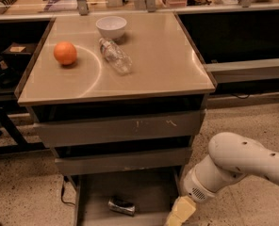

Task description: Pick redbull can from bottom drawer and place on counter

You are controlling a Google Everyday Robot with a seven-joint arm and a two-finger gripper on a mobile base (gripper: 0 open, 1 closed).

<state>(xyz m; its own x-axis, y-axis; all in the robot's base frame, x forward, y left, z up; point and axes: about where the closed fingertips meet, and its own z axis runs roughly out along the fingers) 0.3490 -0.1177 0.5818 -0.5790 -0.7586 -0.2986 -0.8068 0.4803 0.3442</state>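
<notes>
Camera view: hand point(176, 215) near shiny can point(121, 206)

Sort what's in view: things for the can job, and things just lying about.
For the job: can lying in the open bottom drawer; counter; hand, low beside the drawer's front corner.
Lying about: orange, bowl, bottle, all on the counter.

- One redbull can point(121, 206), in the bottom drawer point(146, 192).
- Three drawers point(120, 129) in all.
- One orange point(65, 53), one bowl point(111, 27) and one plastic bottle point(115, 56) on the single counter point(168, 65).
- One gripper point(179, 212), apparently, low by the bottom drawer's right side.
</notes>
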